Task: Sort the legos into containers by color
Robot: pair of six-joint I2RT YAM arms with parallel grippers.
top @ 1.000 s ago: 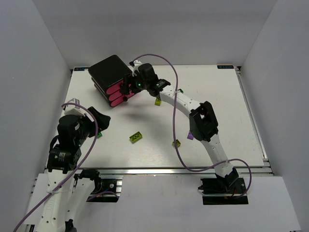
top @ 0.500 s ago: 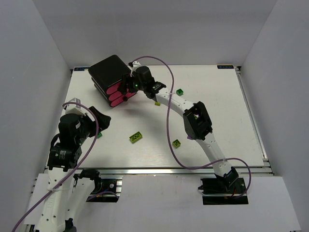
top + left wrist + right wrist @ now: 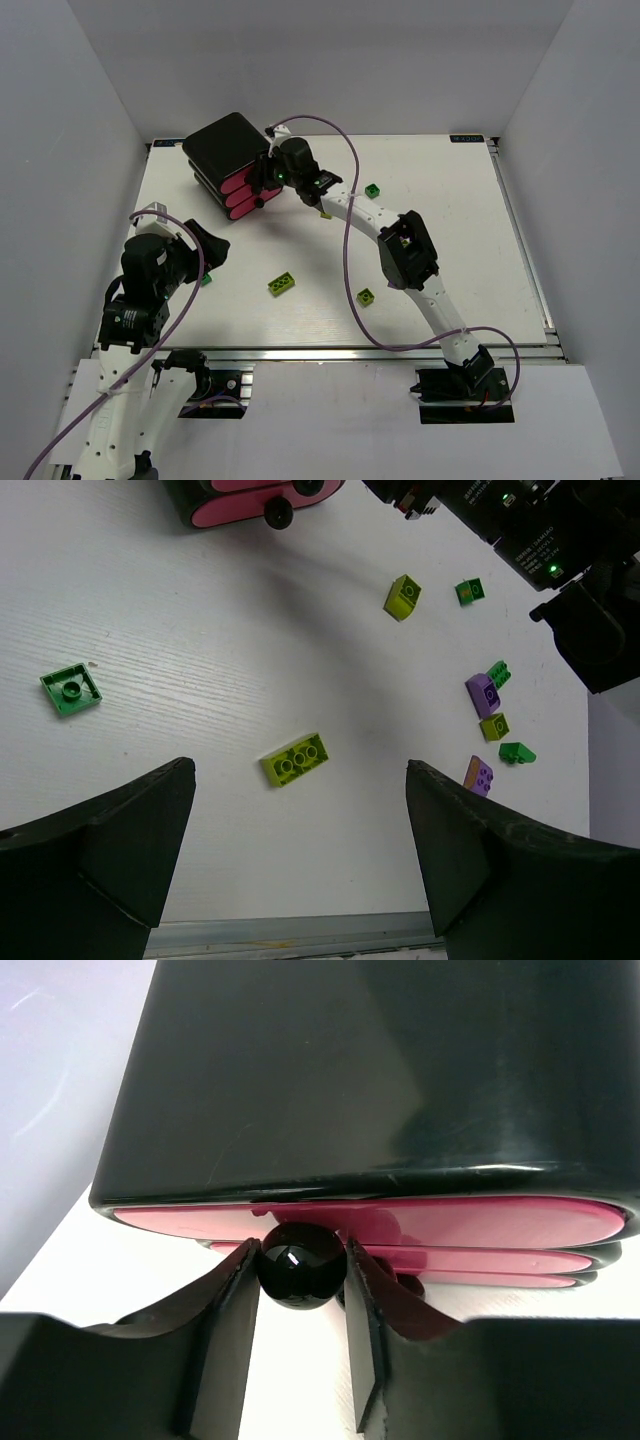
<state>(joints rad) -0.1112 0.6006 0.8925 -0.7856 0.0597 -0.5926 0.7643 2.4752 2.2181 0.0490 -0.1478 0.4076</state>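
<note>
Pinching the black knob (image 3: pixel 300 1272) of the top pink drawer (image 3: pixel 480 1222), my right gripper (image 3: pixel 300 1262) had a finger pressed to each side of it, so I logged it as clamped. All three drawers looked shut in the black cabinet (image 3: pixel 350 1070). My left gripper (image 3: pixel 208 248) hung wide apart and empty over the near-left table (image 3: pixel 450 230). I saw nothing sorted: lime brick (image 3: pixel 292 760), green flat plate (image 3: pixel 70 688), purple brick (image 3: pixel 482 693) and other legos lay loose on the table. I judged it the very start, with the drawer unopened and every lego left.
</note>
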